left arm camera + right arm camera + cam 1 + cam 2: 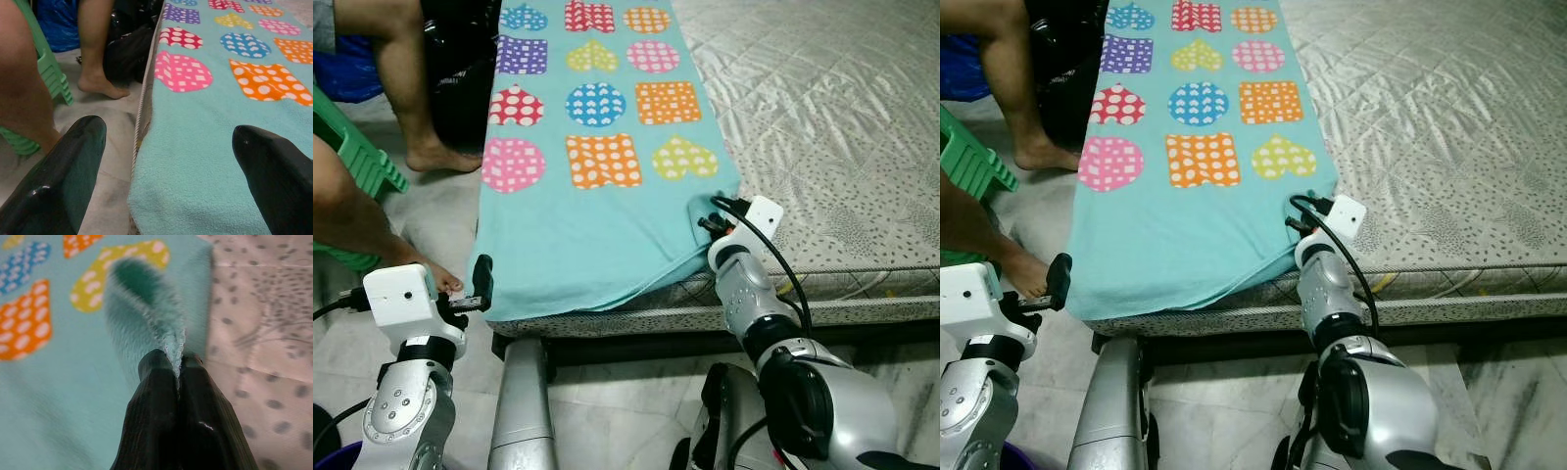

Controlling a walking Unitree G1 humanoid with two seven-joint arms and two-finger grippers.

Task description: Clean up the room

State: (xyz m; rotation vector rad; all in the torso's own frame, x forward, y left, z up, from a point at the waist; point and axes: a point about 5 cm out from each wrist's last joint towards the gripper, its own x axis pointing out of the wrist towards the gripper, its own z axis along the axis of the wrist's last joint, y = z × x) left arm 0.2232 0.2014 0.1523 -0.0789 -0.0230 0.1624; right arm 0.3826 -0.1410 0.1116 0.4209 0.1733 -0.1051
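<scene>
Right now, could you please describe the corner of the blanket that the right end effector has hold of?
On the grey quilted mattress lies a turquoise blanket printed with dotted hearts and squares. Its near corner on the robot's right, just below the yellow-green heart, is pinched between the shut fingers of the right end effector. Unlike the flat near-left corner, it is lifted into a small fold.

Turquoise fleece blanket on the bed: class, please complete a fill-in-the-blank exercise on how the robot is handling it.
1. The right end effector is shut on the ____ of the turquoise fleece blanket.
2. The left end effector is ____, at the blanket's other corner.
3. The blanket lies on a grey quilted ____.
4. The green plastic chair stands on the robot's ____ side.

Missing words: edge; open; mattress; left
</scene>
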